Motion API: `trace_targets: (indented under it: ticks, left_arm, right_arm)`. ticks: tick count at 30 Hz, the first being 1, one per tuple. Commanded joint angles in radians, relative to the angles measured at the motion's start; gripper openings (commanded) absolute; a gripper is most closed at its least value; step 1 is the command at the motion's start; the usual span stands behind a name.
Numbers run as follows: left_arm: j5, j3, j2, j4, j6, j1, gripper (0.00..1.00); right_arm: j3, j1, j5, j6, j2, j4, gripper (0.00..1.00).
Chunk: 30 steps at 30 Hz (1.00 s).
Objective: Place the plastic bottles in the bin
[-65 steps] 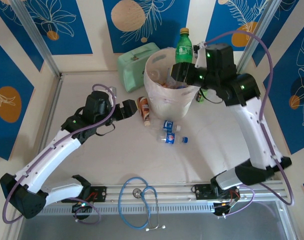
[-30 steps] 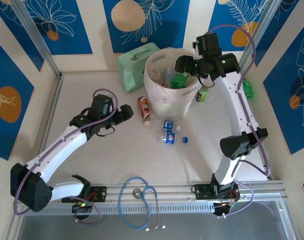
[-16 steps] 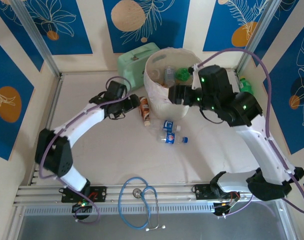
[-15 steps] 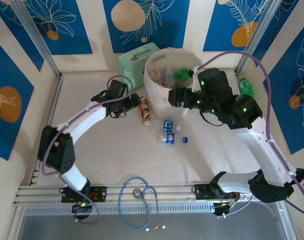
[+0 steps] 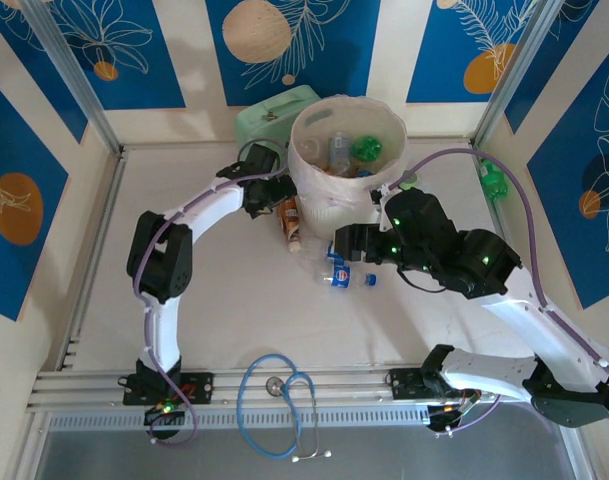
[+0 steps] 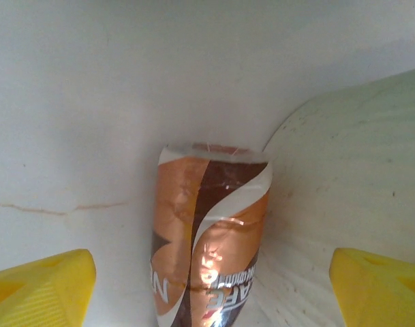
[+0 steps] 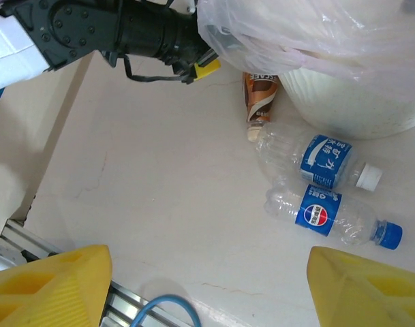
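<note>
Progress from above: the green bottle (image 5: 365,150) now lies in the bin (image 5: 329,200), and the right gripper (image 5: 342,243) has swung down empty. Left wrist: the left gripper (image 6: 208,286), spread wide, straddles the brown-labelled bottle (image 6: 210,225) beside the bin wall. Right wrist: wide jaws over 2 clear bottles (image 7: 316,163), likely next.

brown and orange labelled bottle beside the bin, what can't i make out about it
Left wrist view: the brown and orange labelled plastic bottle runs off the bottom edge, cap unseen.
Right wrist view: its base end is hidden under the translucent bag.
Top view: label too small to read.
</note>
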Motion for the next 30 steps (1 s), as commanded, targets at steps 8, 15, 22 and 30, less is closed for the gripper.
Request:
trace_targets:
  ticks: [8, 15, 22, 30]
  left_arm:
    - [-0.014, 0.099, 0.103, -0.054, -0.028, 0.002, 0.89]
    - [-0.002, 0.101, 0.152, -0.037, -0.043, 0.000, 0.89]
    - [-0.013, 0.088, 0.173, -0.042, -0.039, -0.002, 0.84]
    - [-0.072, 0.052, 0.151, -0.100, -0.030, 0.000, 0.66]
  right_arm:
    - [0.006, 0.039, 0.037, 0.034, -0.003, 0.006, 0.76]
    - [0.018, 0.044, 0.041, 0.037, 0.011, -0.007, 0.75]
    - [0.012, 0.050, 0.048, 0.047, 0.012, -0.006, 0.75]
    - [0.011, 0.052, 0.045, 0.046, 0.017, -0.001, 0.75]
